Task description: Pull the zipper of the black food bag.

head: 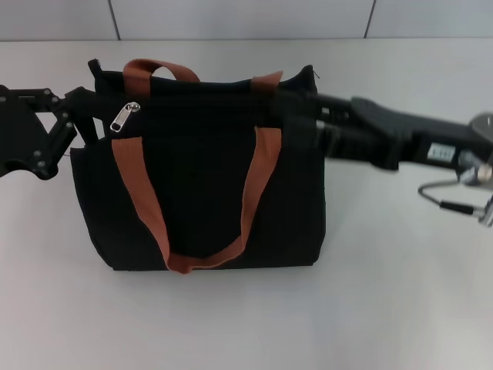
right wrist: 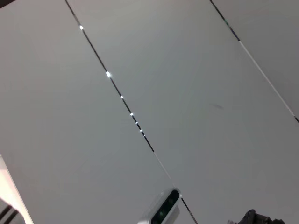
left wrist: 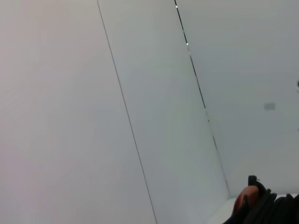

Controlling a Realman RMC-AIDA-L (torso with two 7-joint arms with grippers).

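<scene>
The black food bag (head: 200, 177) stands in the middle of the white table in the head view, with two orange-brown handles. The silver zipper (head: 125, 116) hangs at the left end of the zip line, near the bag's upper left corner. My left gripper (head: 86, 108) is at the bag's upper left end, just left of the zipper pull. My right gripper (head: 302, 108) is against the bag's upper right corner, black against black fabric. A corner of the bag (left wrist: 254, 205) shows in the left wrist view.
The white table (head: 400, 293) spreads around the bag, with a panelled wall behind it. A loose grey cable (head: 451, 202) hangs by my right arm. The wrist views face the wall panels; a small white device (right wrist: 163, 208) shows in the right wrist view.
</scene>
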